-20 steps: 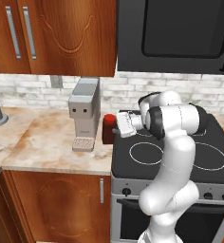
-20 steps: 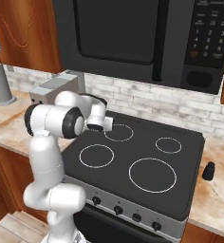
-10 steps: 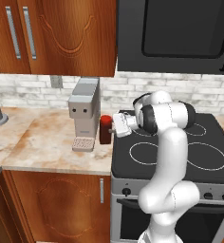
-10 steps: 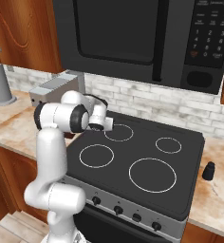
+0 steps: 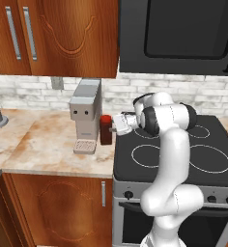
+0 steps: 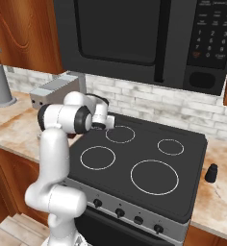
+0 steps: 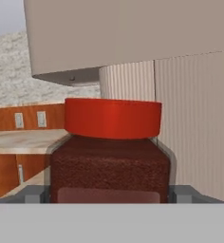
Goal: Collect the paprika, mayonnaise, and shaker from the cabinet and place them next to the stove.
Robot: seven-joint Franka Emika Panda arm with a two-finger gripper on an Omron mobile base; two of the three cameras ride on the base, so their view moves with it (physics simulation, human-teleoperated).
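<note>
The paprika point(image 5: 106, 129), a dark reddish-brown jar with a red lid, stands upright on the counter between the coffee machine and the stove point(image 5: 183, 159). My gripper point(image 5: 116, 124) reaches in from the stove side, level with the jar. Close up, the paprika point(image 7: 111, 156) sits between the fingertips point(image 7: 34, 194) of my gripper point(image 7: 107, 195), held on each side. The tiny black shaker point(image 6: 211, 173) stands on the counter right of the stove point(image 6: 149, 158). The mayonnaise is out of view. The wall cabinet point(image 5: 53, 34) has its doors shut.
A grey coffee machine point(image 5: 85, 116) stands right behind the jar, close to my fingers. A black microwave point(image 6: 134, 33) hangs low over the cooktop. A grey cylinder point(image 6: 0, 86) stands at the far left of the marble counter point(image 5: 43, 144).
My hand has shifted a little to the left, closer to the coffee machine. The paprika jar stays upright on the counter.
</note>
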